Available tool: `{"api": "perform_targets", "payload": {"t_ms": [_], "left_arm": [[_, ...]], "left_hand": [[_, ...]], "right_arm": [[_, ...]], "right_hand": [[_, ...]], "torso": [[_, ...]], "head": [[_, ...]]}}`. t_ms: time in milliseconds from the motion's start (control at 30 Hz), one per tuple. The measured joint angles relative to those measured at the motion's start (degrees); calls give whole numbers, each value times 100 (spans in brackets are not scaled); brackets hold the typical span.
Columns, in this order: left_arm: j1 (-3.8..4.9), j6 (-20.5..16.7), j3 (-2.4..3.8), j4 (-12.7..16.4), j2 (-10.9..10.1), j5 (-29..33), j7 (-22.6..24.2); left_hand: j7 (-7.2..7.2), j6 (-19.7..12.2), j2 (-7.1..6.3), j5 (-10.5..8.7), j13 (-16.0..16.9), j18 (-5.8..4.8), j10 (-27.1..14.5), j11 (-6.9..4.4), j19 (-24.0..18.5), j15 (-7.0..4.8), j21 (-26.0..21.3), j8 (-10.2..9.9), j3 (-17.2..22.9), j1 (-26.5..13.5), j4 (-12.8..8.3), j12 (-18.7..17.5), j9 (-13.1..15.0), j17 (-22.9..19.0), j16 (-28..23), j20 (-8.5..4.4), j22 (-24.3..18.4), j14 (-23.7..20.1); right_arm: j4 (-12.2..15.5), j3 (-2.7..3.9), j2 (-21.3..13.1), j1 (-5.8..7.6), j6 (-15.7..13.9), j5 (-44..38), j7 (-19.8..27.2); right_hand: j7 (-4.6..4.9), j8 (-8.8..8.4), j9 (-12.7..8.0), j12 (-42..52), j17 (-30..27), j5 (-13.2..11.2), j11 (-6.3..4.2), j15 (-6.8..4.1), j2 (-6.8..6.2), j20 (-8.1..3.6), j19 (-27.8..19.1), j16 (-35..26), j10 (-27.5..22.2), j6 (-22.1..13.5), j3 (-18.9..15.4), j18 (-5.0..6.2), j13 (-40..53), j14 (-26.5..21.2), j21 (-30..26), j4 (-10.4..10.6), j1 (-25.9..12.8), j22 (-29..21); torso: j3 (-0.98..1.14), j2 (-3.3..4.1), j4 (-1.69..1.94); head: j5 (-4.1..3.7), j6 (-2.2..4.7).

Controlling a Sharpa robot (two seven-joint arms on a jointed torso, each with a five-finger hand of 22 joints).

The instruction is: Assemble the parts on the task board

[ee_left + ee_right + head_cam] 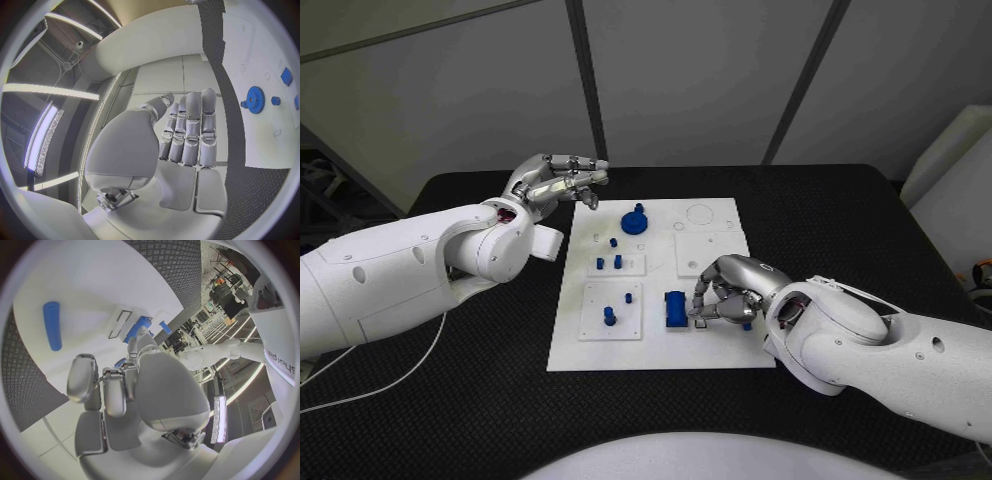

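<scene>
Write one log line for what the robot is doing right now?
left hand: raised, holds nothing | right hand: above task board beside blue block | blue gear: untouched

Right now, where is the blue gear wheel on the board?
In the head view the blue gear sits near the far edge of the white board, toward the robot's left, just beside the left hand, which hovers by the board's far left corner.

Left hand point(560, 180) raised, fingers together; right hand point(730, 290) curled downward.

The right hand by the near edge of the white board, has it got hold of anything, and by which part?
It cannot be told. The right hand curls down over the task board beside a blue block, its fingers hiding whatever lies beneath. The left hand holds nothing.
</scene>
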Motion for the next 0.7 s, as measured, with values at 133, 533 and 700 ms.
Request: {"api": "perform_targets", "payload": {"t_ms": [133, 533, 700], "left_arm": [[-1, 0, 0, 2, -6, 0, 0], [-6, 1, 0, 28, -31, 0, 0], [-7, 4, 0, 42, -32, 0, 0]], "left_hand": [[0, 0, 0, 0, 0, 0, 0, 0, 0, 0, 0, 0, 0, 0, 0, 0, 0, 0, 0, 0, 0, 0], [0, 0, 0, 0, 0, 0, 0, 0, 0, 0, -23, 0, -17, 0, 17, 30, 0, -3, 0, 0, -3, 0], [0, 0, 0, 0, 0, 0, 0, 0, 0, 0, -44, 0, -23, 0, 23, 45, 0, -9, 0, 0, -8, 0]], "right_arm": [[65, 0, -176, 0, -75, 38, 40], [259, 1, -1155, 2, -302, 375, 187], [271, -1, -1353, 1, -308, 379, 143]], "right_hand": [[128, -219, -102, -242, 0, 9, -6, 3, -20, 1, -1, 0, 7, -280, -12, 0, 300, 2, 0, 133, -118, -61], [379, -1017, -600, -480, 4, 390, 218, 211, -61, 167, -123, -32, -176, -403, -50, 0, -95, 2, -96, 500, -455, -162], [363, -1147, -717, -493, 4, 841, 217, 211, -182, 167, -123, -45, -176, -217, -183, 0, -473, 2, -96, 644, -576, -172]], "torso": [[-1, 0, 0], [-7, -4, -6], [-5, -4, -10]], "head": [[-5, 9], [-126, 43], [-180, 49]]}}
